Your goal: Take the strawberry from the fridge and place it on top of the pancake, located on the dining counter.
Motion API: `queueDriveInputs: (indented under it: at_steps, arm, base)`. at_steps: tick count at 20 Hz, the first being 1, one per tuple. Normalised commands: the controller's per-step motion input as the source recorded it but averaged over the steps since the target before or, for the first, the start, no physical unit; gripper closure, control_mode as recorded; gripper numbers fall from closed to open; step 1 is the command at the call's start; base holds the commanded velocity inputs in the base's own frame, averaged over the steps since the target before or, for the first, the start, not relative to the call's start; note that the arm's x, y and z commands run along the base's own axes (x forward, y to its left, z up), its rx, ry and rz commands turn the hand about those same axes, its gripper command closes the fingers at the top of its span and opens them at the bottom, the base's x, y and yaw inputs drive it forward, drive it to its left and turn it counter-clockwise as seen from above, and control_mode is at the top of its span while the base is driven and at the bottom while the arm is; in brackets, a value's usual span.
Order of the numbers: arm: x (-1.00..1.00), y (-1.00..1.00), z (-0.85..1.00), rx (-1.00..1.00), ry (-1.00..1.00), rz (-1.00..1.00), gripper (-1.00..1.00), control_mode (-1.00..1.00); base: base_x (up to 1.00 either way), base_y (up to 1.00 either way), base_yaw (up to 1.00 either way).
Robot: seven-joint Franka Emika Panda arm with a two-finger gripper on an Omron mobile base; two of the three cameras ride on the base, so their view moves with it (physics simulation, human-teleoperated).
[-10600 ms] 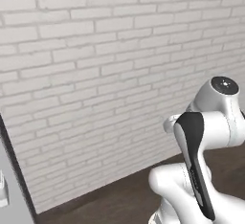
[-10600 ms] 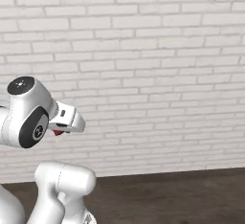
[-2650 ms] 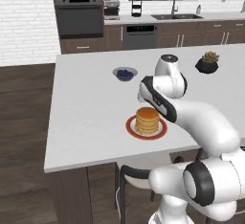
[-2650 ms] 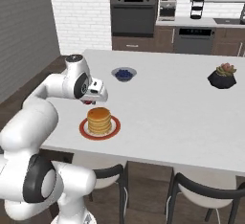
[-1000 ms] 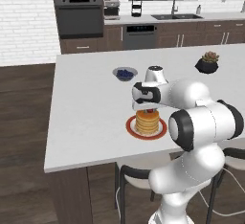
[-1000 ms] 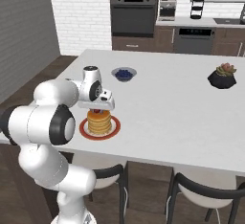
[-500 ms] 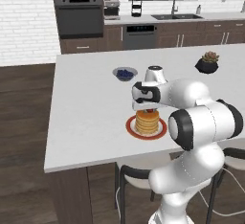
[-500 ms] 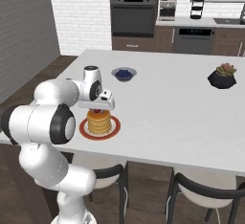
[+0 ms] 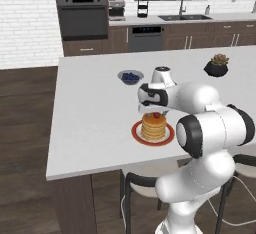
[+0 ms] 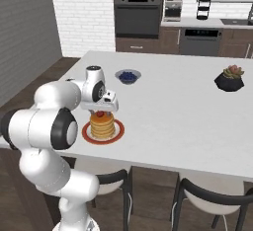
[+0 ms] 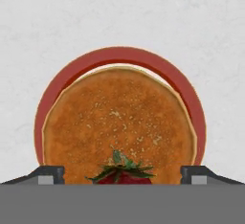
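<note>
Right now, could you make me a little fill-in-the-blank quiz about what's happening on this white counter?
1. The strawberry lies on top of the ____.
2. The pancake stack sits on a ____ plate.
3. The gripper above the stack has its jaws ____.
4. The grey bowl holds ____ berries.

Missing words: pancake; red-orange; open; blue

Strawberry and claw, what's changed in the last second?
The claw has opened: its fingers now stand wide on either side of the strawberry, which sits released on the pancake. The arm hasn't visibly moved from above the stack. Plate, berry bowl and plant are where they were.
</note>
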Motion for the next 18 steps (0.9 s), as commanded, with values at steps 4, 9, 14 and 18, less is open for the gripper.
queueDriveInputs:
  at_steps: [4, 9, 14, 18]
  arm:
    - [-0.26, 0.00, 0.45, 0.00, -0.05, 0.00, -1.00, -1.00]
    - [-0.53, 0.05, 0.54, -0.01, -0.09, 0.00, -1.00, -1.00]
    - [-0.96, 0.48, 0.14, -0.02, -0.02, 0.00, -1.00, -1.00]
    - [-0.95, 0.67, 0.00, -0.02, 0.00, 0.05, -1.00, -1.00]
  base:
    - [0.00, 0.00, 0.00]
    - [0.00, 0.00, 0.00]
    - [0.00, 0.00, 0.00]
    - [0.00, 0.00, 0.00]
